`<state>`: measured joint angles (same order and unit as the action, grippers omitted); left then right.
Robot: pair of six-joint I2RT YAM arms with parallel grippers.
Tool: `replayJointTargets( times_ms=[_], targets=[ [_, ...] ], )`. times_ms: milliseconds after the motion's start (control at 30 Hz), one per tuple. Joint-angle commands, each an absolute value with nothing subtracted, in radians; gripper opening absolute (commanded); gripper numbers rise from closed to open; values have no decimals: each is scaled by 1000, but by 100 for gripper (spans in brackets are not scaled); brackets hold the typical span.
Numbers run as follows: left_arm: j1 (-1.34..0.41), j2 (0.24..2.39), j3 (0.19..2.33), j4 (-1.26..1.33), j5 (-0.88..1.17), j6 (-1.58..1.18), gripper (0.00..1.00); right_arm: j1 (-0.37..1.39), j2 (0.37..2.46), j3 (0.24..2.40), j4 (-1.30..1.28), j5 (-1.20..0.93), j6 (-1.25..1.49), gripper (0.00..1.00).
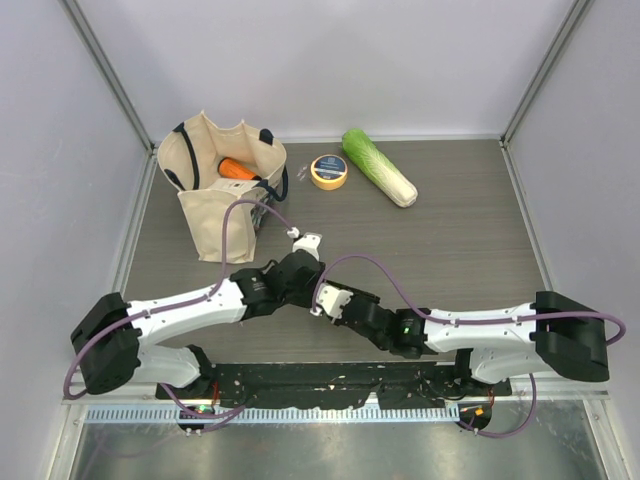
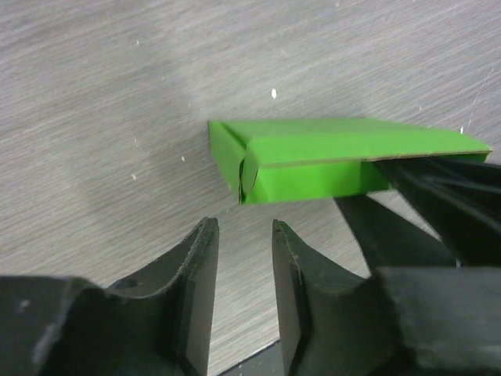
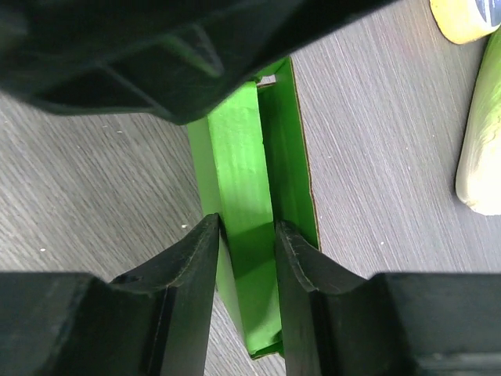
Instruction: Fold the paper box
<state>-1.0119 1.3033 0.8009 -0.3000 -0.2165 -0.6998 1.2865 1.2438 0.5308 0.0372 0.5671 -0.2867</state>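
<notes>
Left gripper point(image 2: 244, 225) sits nearest the lens: jaws a little apart, nothing between them, tips just short of the paper box point(image 2: 329, 149). The box lies at 1 o'clock from those tips, mid-desk point(image 2: 109, 117), under both wrists; whether it rests flat or is lifted slightly cannot be told. Right gripper point(image 3: 244, 229) reaches in from 3 o'clock and looks clamped across the box's long narrow body, probably to steady it. The end flap facing the left tips looks tucked but slightly proud; the left gripper seems placed to press it home.
</notes>
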Motion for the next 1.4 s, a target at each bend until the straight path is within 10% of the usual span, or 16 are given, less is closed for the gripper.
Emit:
replayJointTargets(
  times_ms=[0,867,1367],
  targets=[
    [-973,1220,778,-350,-163,-699,42,1284,1275,518,107,607,-314,33],
    [-755,1403,995,-314,43,-543,48,1098,1279,574,83,290,-262,27],
    [-767,1516,1066,-316,23,-497,18,1083,1290,589,71,279,-259,26]
  ],
)
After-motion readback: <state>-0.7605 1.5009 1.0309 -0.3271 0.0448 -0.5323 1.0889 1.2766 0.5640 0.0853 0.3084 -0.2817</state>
